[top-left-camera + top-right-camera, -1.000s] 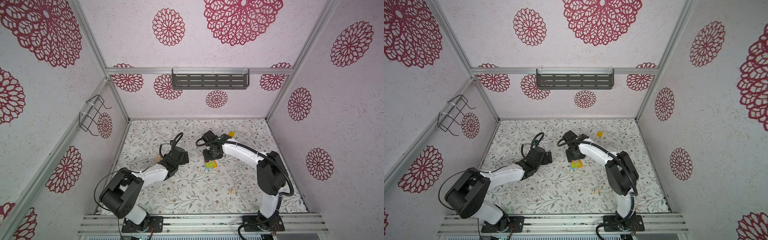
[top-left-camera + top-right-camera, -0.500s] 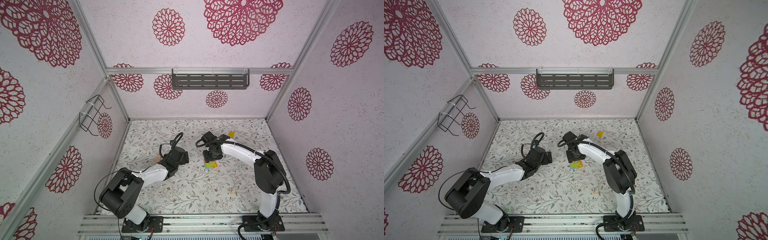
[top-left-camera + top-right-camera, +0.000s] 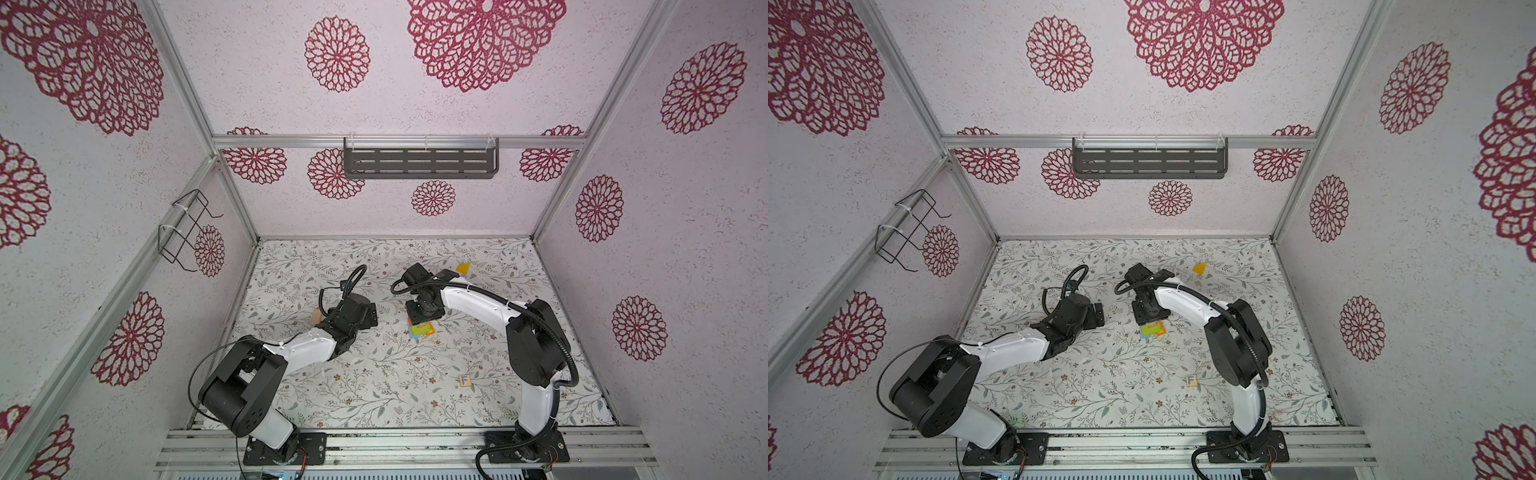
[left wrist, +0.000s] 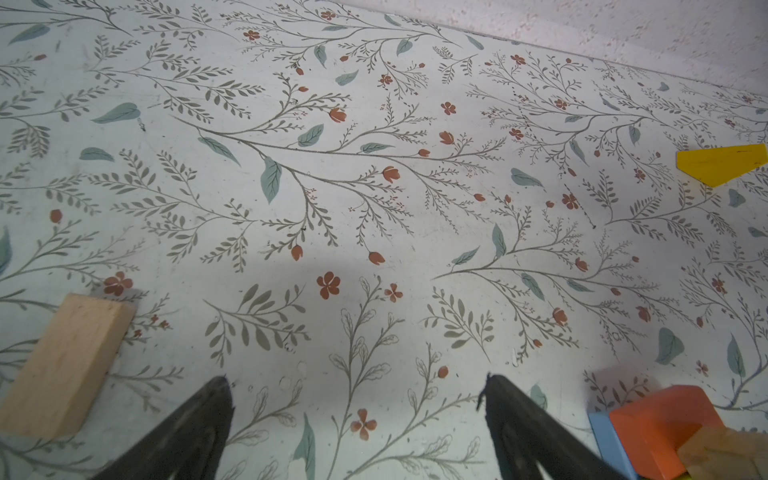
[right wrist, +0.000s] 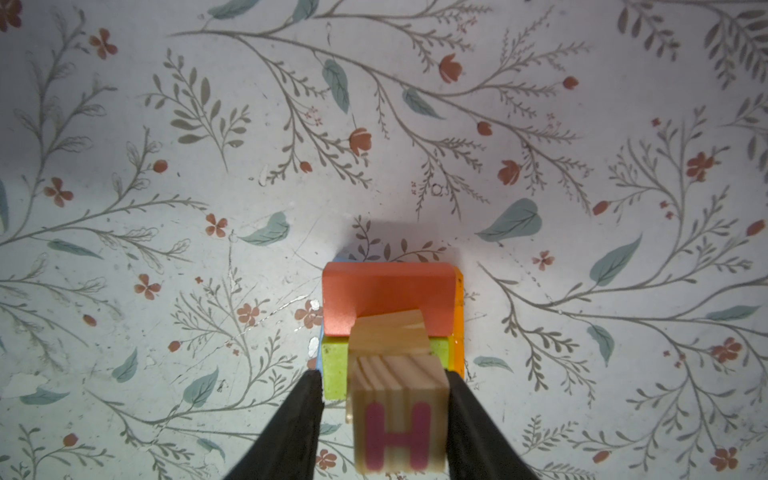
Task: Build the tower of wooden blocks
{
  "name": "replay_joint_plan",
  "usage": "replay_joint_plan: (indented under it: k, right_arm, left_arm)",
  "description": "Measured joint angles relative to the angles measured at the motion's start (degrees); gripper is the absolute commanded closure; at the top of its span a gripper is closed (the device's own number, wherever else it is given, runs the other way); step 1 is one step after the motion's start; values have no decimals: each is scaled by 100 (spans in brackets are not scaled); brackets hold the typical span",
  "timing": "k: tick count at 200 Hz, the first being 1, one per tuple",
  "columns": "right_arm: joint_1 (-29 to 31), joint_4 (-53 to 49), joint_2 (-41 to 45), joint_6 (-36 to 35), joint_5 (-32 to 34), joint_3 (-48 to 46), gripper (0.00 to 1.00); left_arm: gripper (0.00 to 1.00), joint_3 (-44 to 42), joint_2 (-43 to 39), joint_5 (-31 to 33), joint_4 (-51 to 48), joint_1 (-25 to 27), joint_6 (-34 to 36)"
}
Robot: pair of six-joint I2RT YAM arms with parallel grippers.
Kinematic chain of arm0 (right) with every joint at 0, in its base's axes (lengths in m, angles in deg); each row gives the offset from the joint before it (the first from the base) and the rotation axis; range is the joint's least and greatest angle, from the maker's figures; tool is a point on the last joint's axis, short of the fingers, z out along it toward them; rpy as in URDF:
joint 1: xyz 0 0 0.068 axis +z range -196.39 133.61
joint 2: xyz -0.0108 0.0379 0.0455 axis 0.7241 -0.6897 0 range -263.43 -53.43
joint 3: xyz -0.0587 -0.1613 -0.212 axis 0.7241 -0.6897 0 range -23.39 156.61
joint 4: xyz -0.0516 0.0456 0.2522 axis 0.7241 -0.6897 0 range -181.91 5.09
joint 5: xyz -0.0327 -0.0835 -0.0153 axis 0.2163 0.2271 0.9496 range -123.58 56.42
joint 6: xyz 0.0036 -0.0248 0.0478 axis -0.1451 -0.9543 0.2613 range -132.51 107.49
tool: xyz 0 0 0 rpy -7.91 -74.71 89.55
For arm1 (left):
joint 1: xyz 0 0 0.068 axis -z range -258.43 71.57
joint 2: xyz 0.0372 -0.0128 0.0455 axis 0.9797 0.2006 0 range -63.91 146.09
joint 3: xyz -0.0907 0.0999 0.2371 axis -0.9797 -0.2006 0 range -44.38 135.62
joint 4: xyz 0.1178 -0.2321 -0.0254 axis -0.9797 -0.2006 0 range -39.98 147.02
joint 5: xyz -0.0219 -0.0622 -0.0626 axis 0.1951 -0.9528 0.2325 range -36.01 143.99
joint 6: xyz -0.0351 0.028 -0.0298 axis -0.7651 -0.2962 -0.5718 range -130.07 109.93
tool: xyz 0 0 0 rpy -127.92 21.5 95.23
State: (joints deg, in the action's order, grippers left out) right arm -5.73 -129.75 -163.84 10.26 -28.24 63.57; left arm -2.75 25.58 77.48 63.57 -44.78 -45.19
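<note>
Wood block tower (image 3: 422,331): found on the table (image 3: 374,395) near ctr, slightly toward the right arm's side, directly under the right gripper (image 5: 384,374); shown in both top views. Layers noted: blue piece (image 4: 604,440) at bottom, edge only seen; orange piece (image 5: 458,320) above it; red piece (image 5: 386,291) and lime-green piece (image 5: 334,370) laid side by side on top; tan block (image 5: 388,334) set on those, turned slightly askew

H cube (image 5: 399,415): located btwn the right gripper's fingers (image 5: 291,428), over the tan block. One finger is seen against the cube's side; at the other a gap is seen, w/ green showing through. The cube is thus flanked, not pinched from both sides. Whether it rests on the tan block cannot be told

Left gripper (image 4: 357,380): fingers spread wide, nothing btwn them; held low over bare table to the left of the tower, no contact w/ it

Loose items:
- plain wood slab (image 4: 62,365), lying flat beside the left gripper
- yellow wedge (image 3: 462,269), toward the back wall, beyond the right arm
- F cube (image 3: 464,380), toward the front, near the right arm, well apart from the tower
</note>
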Motion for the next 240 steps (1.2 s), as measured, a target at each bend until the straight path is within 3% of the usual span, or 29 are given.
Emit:
replay_joint_plan:
  k: [63, 240]
  right_arm:
    - [0, 0, -87, 0, 52, -4, 48]
    - [0, -33, -138, -22, 74, -35, 62]
  left_arm:
    - [3, 0, 0, 2, 0, 0, 0]
    - [3, 2, 0, 2, 0, 0, 0]
